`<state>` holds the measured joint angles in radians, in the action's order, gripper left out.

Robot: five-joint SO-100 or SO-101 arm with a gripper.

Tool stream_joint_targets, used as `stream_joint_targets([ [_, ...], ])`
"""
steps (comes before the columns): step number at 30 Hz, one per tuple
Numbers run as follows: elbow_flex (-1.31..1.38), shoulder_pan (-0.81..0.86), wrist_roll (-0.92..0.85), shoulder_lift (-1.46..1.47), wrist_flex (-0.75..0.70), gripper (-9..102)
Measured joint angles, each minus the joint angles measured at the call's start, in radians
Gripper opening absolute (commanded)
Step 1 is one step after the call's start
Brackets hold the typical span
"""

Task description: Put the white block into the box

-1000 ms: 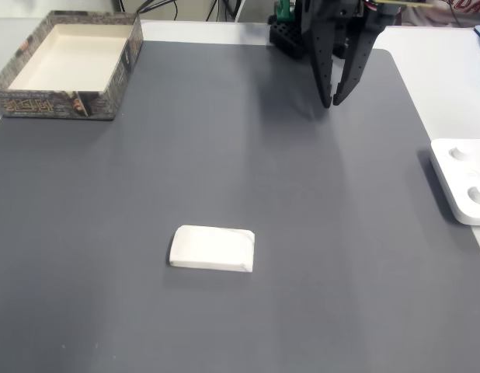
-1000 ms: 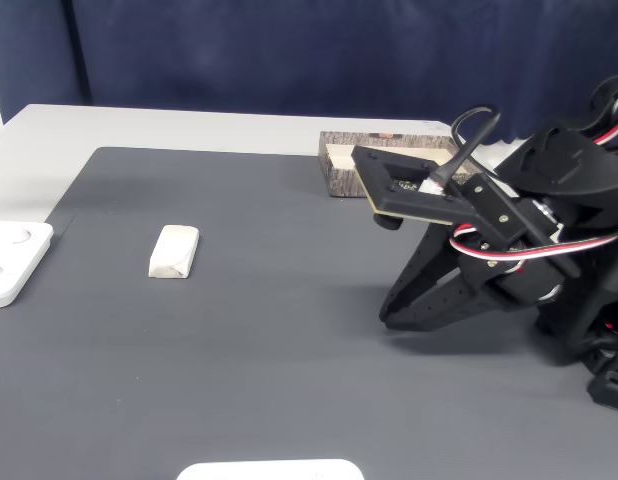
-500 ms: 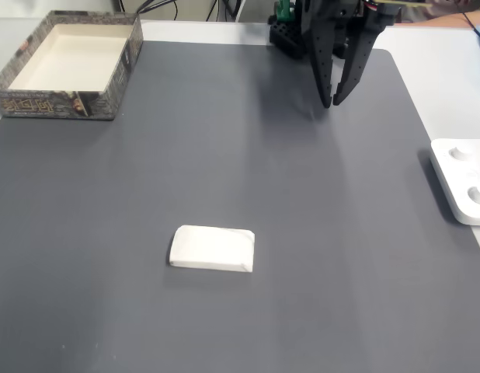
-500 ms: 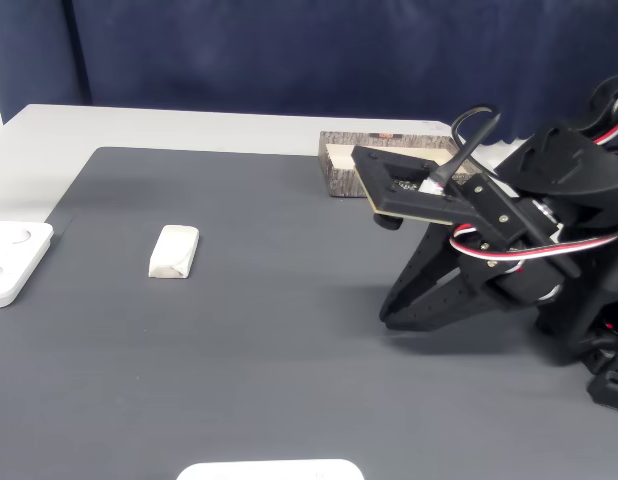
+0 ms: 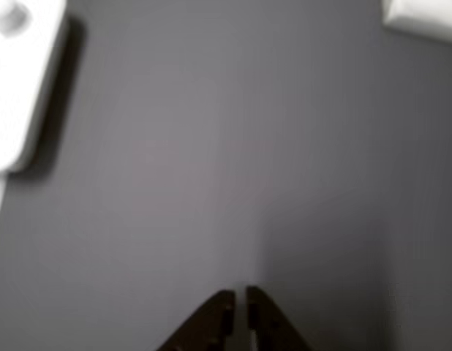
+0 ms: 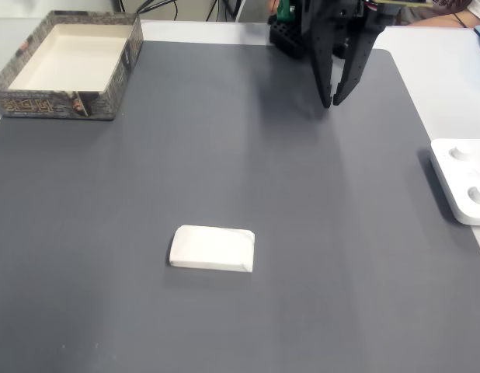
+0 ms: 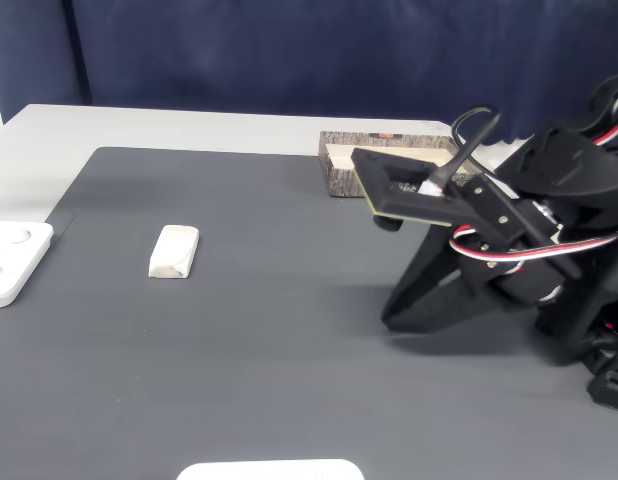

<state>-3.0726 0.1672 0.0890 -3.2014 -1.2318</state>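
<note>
**Block out on the mat, pincer clenched on nothing**

Nearest us in a fixed view, the white block [image 6: 212, 248] lies mid-mat [image 6: 248, 163], untouched. Farther off, near the mat's far edge, we see the gripper [image 6: 331, 101] with fingertips almost together, empty. The box [image 6: 67, 65] sits at the far left corner.

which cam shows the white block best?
The fixed view from above: the white block lies whole and large on the grey mat. The other fixed view shows it smaller, end-on. The other view catches just a blurred white corner at top right.
</note>
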Motion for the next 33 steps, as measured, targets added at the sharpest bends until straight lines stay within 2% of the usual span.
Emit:
stream_joint_targets([
  [12,0.018,0.0,-0.078,0.044,-0.005,-2],
  [23,0.27,0.075,-0.074,0.318,0.0,-2],
  [33,0.607,0.118,-0.117,0.755,0.014,-2],
])
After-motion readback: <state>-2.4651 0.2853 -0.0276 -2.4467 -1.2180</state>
